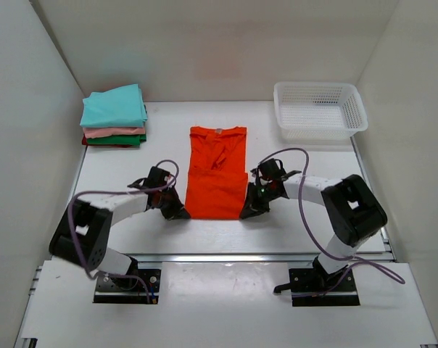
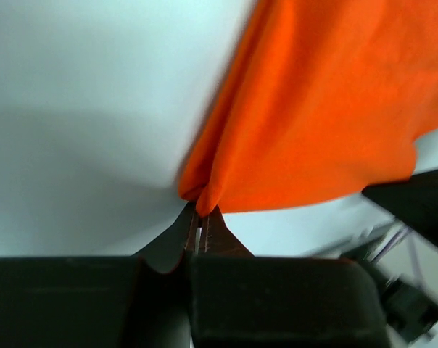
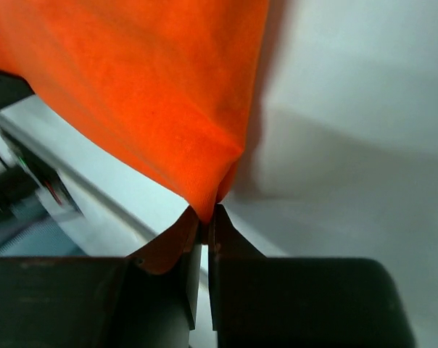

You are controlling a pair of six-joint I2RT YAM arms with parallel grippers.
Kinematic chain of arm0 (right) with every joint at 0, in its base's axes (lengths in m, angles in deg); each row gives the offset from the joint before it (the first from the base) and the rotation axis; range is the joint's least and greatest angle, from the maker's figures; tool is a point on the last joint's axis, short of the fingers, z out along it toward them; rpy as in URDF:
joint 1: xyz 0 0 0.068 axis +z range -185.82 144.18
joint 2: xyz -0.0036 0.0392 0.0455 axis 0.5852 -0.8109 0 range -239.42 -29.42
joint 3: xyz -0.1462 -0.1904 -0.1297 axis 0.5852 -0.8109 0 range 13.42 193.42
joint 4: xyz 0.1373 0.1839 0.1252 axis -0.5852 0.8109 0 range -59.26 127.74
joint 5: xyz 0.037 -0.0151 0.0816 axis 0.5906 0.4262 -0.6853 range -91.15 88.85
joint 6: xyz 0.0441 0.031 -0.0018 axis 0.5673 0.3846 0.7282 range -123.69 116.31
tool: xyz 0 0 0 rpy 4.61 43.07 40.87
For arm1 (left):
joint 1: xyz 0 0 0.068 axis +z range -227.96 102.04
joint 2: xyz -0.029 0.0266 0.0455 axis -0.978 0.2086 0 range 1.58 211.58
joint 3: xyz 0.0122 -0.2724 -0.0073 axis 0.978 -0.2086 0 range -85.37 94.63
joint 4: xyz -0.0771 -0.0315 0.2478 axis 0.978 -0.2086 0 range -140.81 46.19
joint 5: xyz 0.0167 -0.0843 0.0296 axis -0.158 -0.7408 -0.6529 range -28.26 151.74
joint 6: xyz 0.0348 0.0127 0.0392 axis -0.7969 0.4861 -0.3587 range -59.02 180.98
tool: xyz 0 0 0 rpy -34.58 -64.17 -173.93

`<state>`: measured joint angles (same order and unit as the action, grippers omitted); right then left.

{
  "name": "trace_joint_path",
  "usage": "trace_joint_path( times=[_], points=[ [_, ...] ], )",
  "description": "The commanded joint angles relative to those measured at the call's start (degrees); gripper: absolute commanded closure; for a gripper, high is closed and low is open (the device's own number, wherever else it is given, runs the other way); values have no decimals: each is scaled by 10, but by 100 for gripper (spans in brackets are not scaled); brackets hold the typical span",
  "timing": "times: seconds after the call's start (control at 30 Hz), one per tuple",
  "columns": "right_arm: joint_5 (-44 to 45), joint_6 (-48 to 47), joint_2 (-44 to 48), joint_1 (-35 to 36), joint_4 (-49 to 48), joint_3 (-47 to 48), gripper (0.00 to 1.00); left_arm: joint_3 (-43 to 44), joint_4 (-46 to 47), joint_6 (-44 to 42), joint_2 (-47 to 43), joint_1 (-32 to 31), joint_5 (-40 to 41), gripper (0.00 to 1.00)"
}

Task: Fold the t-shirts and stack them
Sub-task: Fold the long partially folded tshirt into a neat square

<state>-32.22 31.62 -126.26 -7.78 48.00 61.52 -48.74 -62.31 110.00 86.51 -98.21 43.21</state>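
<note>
Wrist views: left pincer [image 2: 202, 212], right pincer [image 3: 207, 212] nipping orange t-shirt [image 1: 217, 177].

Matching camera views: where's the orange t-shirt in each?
Top external: orange t-shirt mid-table, near corners pinched by left gripper and right gripper.
Left wrist: orange t-shirt fills upper right, corner in the fingertips.
Right wrist: orange t-shirt fills upper left, corner in the fingertips.
Shared landmark: white table underneath.
</note>
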Motion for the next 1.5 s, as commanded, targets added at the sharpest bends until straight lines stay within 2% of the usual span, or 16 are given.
trace_joint_path(
  times=[0.0, 0.07, 0.2, 0.37, 0.5, 0.63, 0.9, 0.93, 0.97, 1.0, 1.1, 1.17, 1.23, 1.3, 1.37, 1.47],
  points=[
    [-17, -67, 72, 18, 90, -43, 100, -48, -93, 4, -117, -34, 18, 100],
    [-26, -83, 105, 32, 115, -78, 100, -61, -137, 20, -173, -71, 28, 100],
    [-47, -91, 184, 44, 180, -100, 100, -80, -206, 66, -293, -82, 17, 100],
    [-63, -110, 233, 5, 258, -42, 100, 19, -261, 49, -299, -56, 24, 100],
    [-72, -153, 184, -29, 301, 71, 100, 107, -225, 43, -220, -37, 8, 100],
    [-68, -190, 85, -83, 327, 212, 100, 212, -198, 21, -111, 13, -7, 100],
    [-43, -177, -224, -162, 301, 548, 98, 491, -154, -23, 181, 97, 23, 100],
    [-42, -171, -264, -167, 296, 605, 85, 539, -150, -23, 228, 107, 16, 84],
    [-27, -162, -285, -170, 300, 666, 76, 566, -156, -21, 270, 113, 9, 35],
    [-22, -160, -321, -175, 309, 736, 63, 610, -155, -27, 306, 115, 5, 1],
    [-6, -155, -393, -183, 373, 861, 47, 670, -171, -42, 347, 129, -12, 1],
    [0, -163, -396, -183, 393, 894, 46, 632, -117, -45, 326, 138, -32, 1],
    [22, -182, -363, -178, 387, 852, 46, 525, -46, -29, 291, 148, -70, 1],
    [21, -190, -293, -178, 341, 730, 49, 432, 16, -19, 245, 158, -108, 1],
    [8, -184, -244, -176, 273, 637, 53, 387, 28, -25, 220, 166, -128, 2],
    [-5, -180, -193, -176, 241, 535, 55, 333, 34, -49, 181, 164, -122, 1]
  ],
)
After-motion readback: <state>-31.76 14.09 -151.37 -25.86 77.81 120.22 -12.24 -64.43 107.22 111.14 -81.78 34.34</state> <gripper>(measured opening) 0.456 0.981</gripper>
